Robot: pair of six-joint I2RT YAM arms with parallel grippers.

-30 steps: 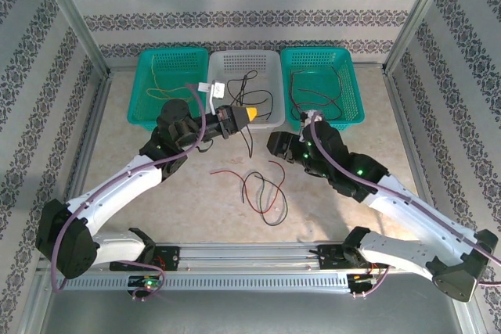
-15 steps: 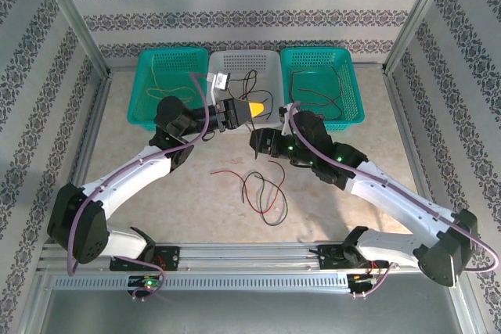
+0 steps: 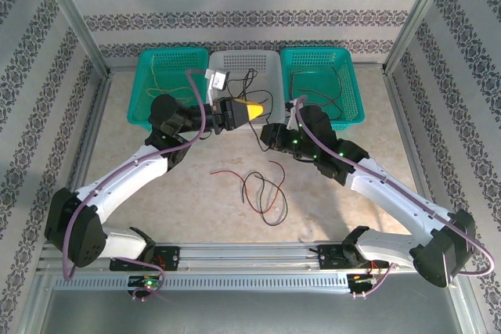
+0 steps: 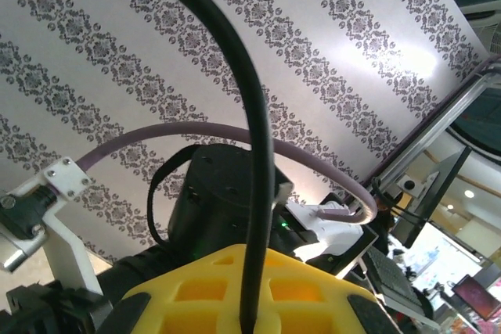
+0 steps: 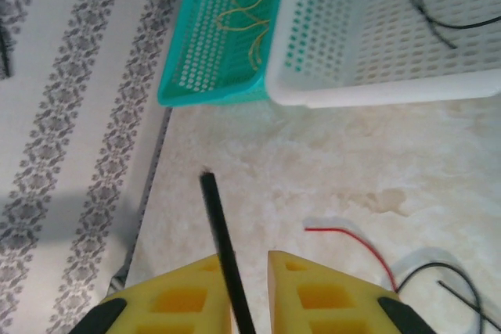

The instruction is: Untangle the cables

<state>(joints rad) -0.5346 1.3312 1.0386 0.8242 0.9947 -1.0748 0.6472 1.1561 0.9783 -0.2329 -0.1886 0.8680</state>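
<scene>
We find the left gripper (image 3: 250, 109) over the near wall of the white basket (image 3: 227, 60), its yellow pads clamped on the black cable (image 5: 219, 224). In the left wrist view that cable rises straight out of the pads, then bends over in a wide arc and leaves the picture.

Seen from above, the cable runs a short way out from the basket to the right gripper (image 5: 243, 260), which sits just in front of the basket's near right corner. In the right wrist view the cable lies between the two yellow pads, its long axis almost in line with the fingers. Its cut end points toward the near edge of the left teal basket and stops well short of it. The pads stand close together, with the cable against one and a thin slit beside the other. We cannot tell whether they pinch it.

A loose tangle of red and black cables (image 3: 262, 189) lies on the table (image 3: 203, 209) in front of the basket, well apart from it. More black cables (image 3: 252, 84) lie inside the basket. Yellow cables (image 3: 166, 84) lie in the teal basket (image 3: 149, 56) touching its left side, and dark cables (image 3: 317, 87) lie in the teal basket (image 3: 348, 56) on its right.
</scene>
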